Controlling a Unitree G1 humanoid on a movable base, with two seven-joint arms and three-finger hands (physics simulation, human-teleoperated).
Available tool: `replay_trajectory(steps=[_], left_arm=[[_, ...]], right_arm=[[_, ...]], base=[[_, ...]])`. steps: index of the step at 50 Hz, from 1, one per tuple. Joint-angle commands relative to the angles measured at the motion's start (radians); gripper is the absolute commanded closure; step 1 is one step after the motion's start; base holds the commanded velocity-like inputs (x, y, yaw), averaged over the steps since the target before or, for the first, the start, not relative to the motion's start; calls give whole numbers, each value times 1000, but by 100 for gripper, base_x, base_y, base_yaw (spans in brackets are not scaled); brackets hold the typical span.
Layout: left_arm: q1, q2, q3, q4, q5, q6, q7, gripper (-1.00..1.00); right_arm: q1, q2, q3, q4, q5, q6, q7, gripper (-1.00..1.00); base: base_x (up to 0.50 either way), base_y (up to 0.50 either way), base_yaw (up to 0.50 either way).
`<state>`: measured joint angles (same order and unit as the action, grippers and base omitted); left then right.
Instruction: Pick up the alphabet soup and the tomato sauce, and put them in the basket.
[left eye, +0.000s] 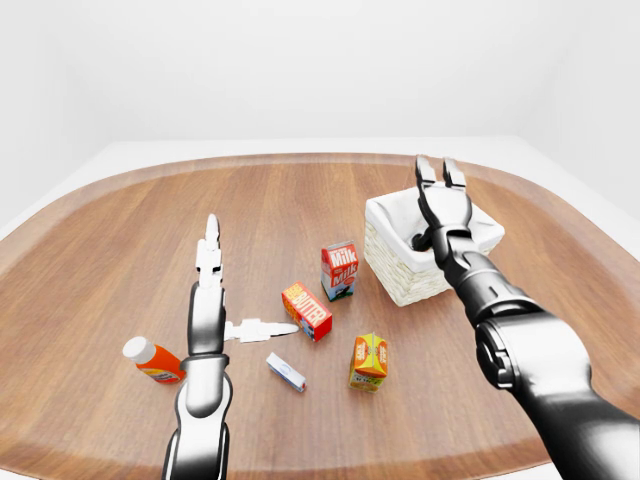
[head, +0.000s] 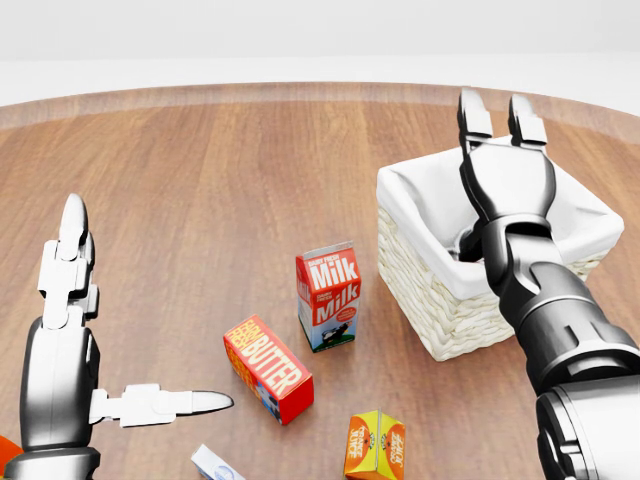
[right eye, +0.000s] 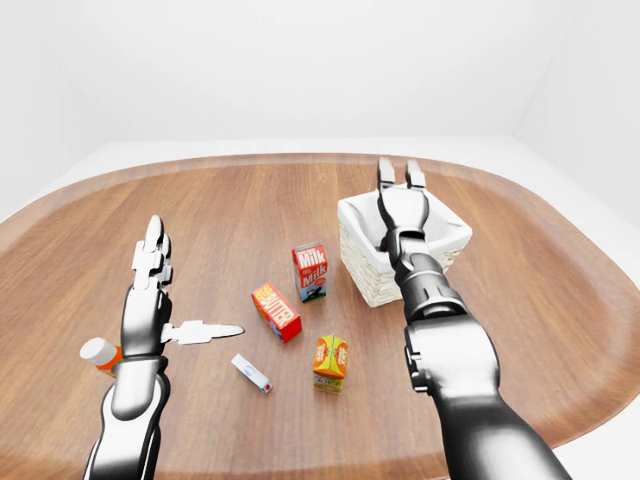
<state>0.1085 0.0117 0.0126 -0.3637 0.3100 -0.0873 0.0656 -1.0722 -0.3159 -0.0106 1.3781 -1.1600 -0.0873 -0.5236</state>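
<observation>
The white wicker basket (head: 425, 190) with a cloth lining stands at the right of the wooden table. My right hand (head: 497, 108) is open above it, fingers pointing away from me, holding nothing that I can see. A dark shape (head: 467, 243) lies inside the basket beside my wrist; I cannot tell what it is. No alphabet soup can or tomato sauce can shows on the table. My left hand (left eye: 250, 278) is open and empty over the table at the left, thumb spread to the right.
A milk carton (left eye: 339, 270), a butter box (left eye: 307, 311), an orange juice carton (left eye: 369, 361) and a small white-blue box (left eye: 286, 372) lie left of the basket. A white-capped orange bottle (left eye: 153, 361) lies beside my left forearm.
</observation>
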Motion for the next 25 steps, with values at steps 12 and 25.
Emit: replay_trajectory(steps=[12,25], left_arm=[[1,1,1,-4,0,0,-1,-100],[1,1,1,-5,0,0,-1,-100]], right_arm=[[-4,-1,2,-6,-2,0,0,-100],[-48,-16,2,-11,5,0,0,-100]], base=[[0,0,0],[0,0,0]])
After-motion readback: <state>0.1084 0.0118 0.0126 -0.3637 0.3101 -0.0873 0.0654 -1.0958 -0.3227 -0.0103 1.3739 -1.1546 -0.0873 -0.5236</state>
